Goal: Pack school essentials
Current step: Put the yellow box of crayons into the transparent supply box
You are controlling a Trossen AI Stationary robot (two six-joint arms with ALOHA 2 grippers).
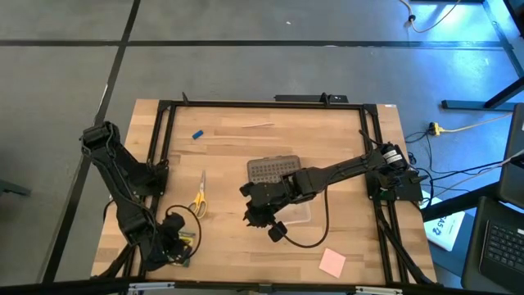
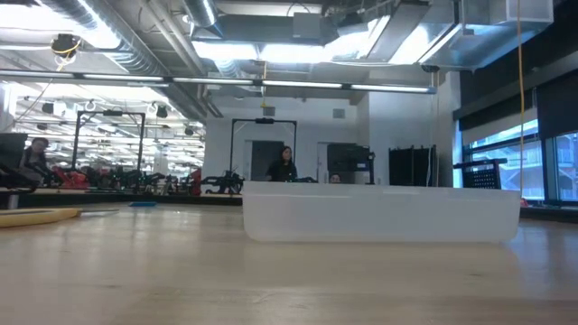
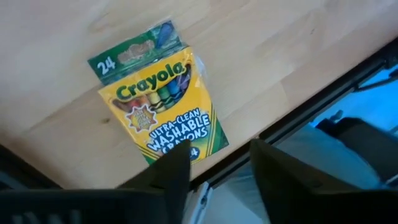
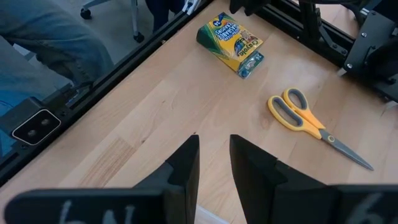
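The crayon box (image 3: 158, 106), yellow with a green top, lies flat at the tabletop's (image 1: 327, 147) near-left corner under the left pincer (image 3: 214, 168), fingers apart. Scissors (image 1: 199, 195) lie nearby. The right pincer (image 4: 214, 162), slightly apart, hovers beside the case (image 1: 286, 192).

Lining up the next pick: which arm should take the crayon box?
Left. The left claw hangs open right over the crayon box at the table's near left corner. The right claw, also open, sits mid-table by the case, farther from it.
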